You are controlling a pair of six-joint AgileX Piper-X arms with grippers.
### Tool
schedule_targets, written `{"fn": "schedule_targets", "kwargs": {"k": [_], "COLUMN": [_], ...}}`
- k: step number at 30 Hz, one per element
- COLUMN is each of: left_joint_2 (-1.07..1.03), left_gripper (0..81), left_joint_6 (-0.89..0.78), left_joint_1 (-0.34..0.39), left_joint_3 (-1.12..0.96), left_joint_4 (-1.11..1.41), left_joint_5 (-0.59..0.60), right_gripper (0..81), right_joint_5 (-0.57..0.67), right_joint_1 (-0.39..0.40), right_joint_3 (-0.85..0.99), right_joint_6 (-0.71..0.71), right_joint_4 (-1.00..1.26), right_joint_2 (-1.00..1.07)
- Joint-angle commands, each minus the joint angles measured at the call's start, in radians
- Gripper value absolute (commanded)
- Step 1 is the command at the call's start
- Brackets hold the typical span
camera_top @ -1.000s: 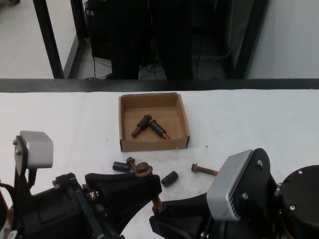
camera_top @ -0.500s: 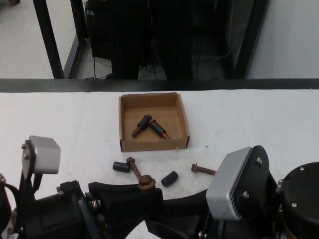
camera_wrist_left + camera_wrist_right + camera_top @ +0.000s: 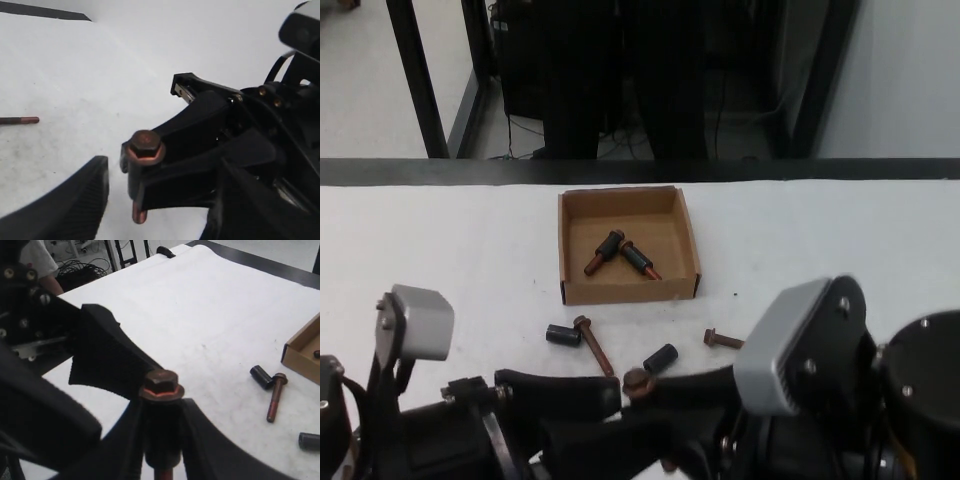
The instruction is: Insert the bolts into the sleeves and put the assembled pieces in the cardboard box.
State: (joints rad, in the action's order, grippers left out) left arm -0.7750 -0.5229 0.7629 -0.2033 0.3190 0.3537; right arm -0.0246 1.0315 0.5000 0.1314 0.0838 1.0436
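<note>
My right gripper (image 3: pixel 161 422) is shut on a copper bolt (image 3: pixel 159 385) that stands head up, with a dark sleeve (image 3: pixel 160 437) around its shank and the tip showing below. In the high view this bolt (image 3: pixel 638 380) hangs over the bench. My left gripper (image 3: pixel 582 398) is open just beside it, one finger (image 3: pixel 75 200) on the near side of the bolt (image 3: pixel 145 146). The cardboard box (image 3: pixel 566 240) holds two assembled pieces (image 3: pixel 604 252) (image 3: pixel 640 260). Two loose bolts (image 3: pixel 593 345) (image 3: pixel 723 340) and two sleeves (image 3: pixel 562 335) (image 3: pixel 660 357) lie in front of it.
The white bench runs wide on both sides of the box. A black rail (image 3: pixel 640 170) marks its far edge, with dark frames and cables behind it. Both arms' black bodies crowd the near edge.
The held bolt has shifted right and toward the near edge. This uncovers more of the loose bolt beside the left sleeve.
</note>
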Motion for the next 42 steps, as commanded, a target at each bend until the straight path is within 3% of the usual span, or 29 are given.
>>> {"fn": "schedule_targets", "kwargs": {"k": [1, 9, 14, 19, 27, 31, 38, 42], "left_joint_2": [0.007, 0.007, 0.001, -0.045, -0.169, -0.224, -0.336, -0.415], "left_gripper": [58.0, 53.9, 41.7, 26.0, 1.8, 0.8, 0.8, 0.8], "left_joint_6": [-0.03, -0.093, -0.098, -0.099, -0.1, -0.1, -0.103, -0.019], "left_joint_1": [0.002, 0.002, -0.019, -0.118, -0.308, -0.346, -0.346, -0.346], "left_joint_3": [-0.002, -0.064, -0.139, -0.202, -0.284, -0.32, -0.371, -0.401], "left_joint_4": [-0.002, -0.223, -0.346, -0.371, -0.394, -0.398, -0.405, -0.409], "left_joint_5": [-0.052, -0.087, -0.126, -0.109, 0.04, 0.036, 0.077, 0.098], "right_gripper": [0.3, 0.3, 0.3, 0.3, 0.3, 0.3, 0.3, 0.3], "right_joint_5": [0.0, 0.025, 0.118, 0.179, 0.213, 0.221, 0.232, 0.259], "right_joint_1": [-0.036, -0.216, -0.327, -0.396, -0.468, -0.504, -0.562, -0.591], "right_joint_3": [0.049, 0.236, 0.393, 0.573, 0.896, 1.049, 1.254, 1.335], "right_joint_6": [0.004, 0.004, 0.028, 0.028, 0.019, 0.019, 0.019, 0.019], "right_joint_4": [-0.031, -0.266, -0.405, -0.485, -0.667, -0.74, -0.854, -0.894], "right_joint_2": [-0.008, 0.029, 0.161, 0.35, 0.653, 0.784, 0.969, 1.052]}}
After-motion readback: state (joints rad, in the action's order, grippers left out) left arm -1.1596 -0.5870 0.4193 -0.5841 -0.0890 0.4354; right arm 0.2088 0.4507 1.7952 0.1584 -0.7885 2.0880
